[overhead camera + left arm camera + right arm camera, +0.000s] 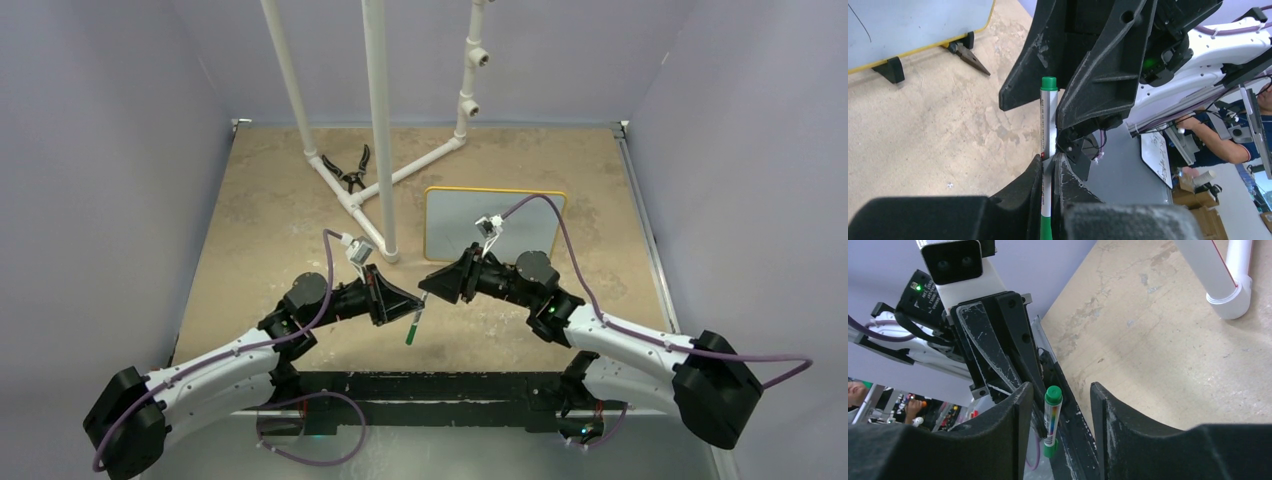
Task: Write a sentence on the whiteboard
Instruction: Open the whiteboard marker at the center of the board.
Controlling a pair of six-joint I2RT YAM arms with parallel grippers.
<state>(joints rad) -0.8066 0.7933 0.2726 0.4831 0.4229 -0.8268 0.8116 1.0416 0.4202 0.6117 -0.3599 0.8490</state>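
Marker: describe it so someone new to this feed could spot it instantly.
Look at the near middle of the tan table, where the two black hands meet tip to tip. The marker sticks out of the left hand, pinched by its barrel. It is the only slim pale stick with green ends; the open right hand straddles its cap.

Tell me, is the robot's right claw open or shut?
Open. The right gripper has its fingers standing apart, one on either side of the green marker, with gaps showing.
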